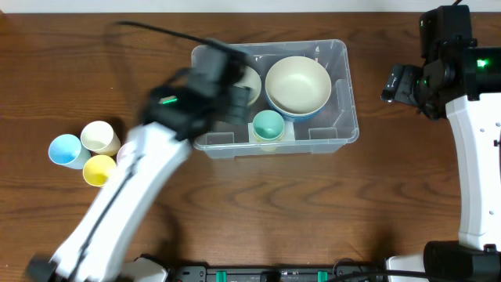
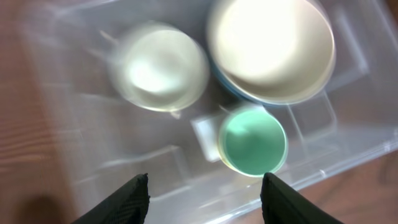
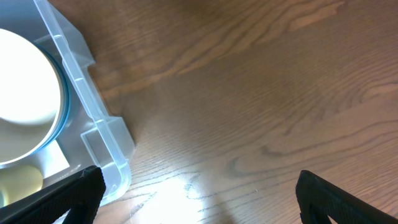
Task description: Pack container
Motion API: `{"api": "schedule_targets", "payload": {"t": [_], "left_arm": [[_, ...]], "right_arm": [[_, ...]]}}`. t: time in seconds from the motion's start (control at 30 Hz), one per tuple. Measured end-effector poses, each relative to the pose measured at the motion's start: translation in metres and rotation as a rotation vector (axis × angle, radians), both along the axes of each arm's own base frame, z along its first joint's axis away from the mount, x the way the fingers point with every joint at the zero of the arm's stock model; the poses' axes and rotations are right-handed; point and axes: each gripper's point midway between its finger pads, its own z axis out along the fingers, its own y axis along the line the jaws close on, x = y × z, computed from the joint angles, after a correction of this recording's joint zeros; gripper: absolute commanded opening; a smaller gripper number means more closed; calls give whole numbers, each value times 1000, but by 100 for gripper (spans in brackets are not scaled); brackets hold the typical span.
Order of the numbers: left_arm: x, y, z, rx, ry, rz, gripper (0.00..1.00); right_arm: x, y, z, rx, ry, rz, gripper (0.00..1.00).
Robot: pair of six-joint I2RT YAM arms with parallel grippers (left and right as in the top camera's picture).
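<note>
At the left of the wooden table, a blue cup, a cream cup and a yellow cup are standing in a tight cluster. I am watching the left arm stretching diagonally from the near left edge up toward the container, its outline blurred in the overhead view. The left gripper is hanging over the bin's left half. In the left wrist view its fingers are standing apart with nothing between them.

The container, a clear plastic bin, is sitting at the table's centre, toward the far edge. Inside it, a small cream bowl is lying at the left, a large cream bowl with a blue outside is filling the right, and a green cup is standing by the near wall. A pale label is showing on the bin's floor beside the green cup, and I cannot read any writing on it.

At the far right, the right arm is standing upright. The right gripper is spread wide and empty over bare wood beside the bin's corner.
</note>
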Motion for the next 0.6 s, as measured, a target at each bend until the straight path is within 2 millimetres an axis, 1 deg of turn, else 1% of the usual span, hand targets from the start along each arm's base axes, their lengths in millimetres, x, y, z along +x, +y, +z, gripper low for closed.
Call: {"api": "schedule_targets", "payload": {"t": [0.07, 0.1, 0.17, 0.2, 0.23, 0.3, 0.37, 0.47, 0.6], "left_arm": [[-7, 38, 22, 3, -29, 93, 59], [-13, 56, 26, 7, -22, 144, 59], [-25, 92, 22, 27, 30, 258, 59], [-28, 103, 18, 35, 55, 298, 59], [-31, 116, 10, 43, 94, 344, 59], [-35, 131, -9, 62, 163, 401, 59], [-37, 144, -36, 84, 243, 447, 59], [-40, 156, -75, 110, 351, 491, 59], [-43, 166, -114, 133, 456, 529, 59]], "right_arm": [[0, 0, 0, 0, 0, 0, 99], [0, 0, 0, 0, 0, 0, 99], [0, 0, 0, 0, 0, 0, 99], [0, 0, 0, 0, 0, 0, 99], [0, 0, 0, 0, 0, 0, 99], [0, 0, 0, 0, 0, 0, 99], [0, 0, 0, 0, 0, 0, 99], [0, 0, 0, 0, 0, 0, 99], [0, 0, 0, 0, 0, 0, 99]]}}
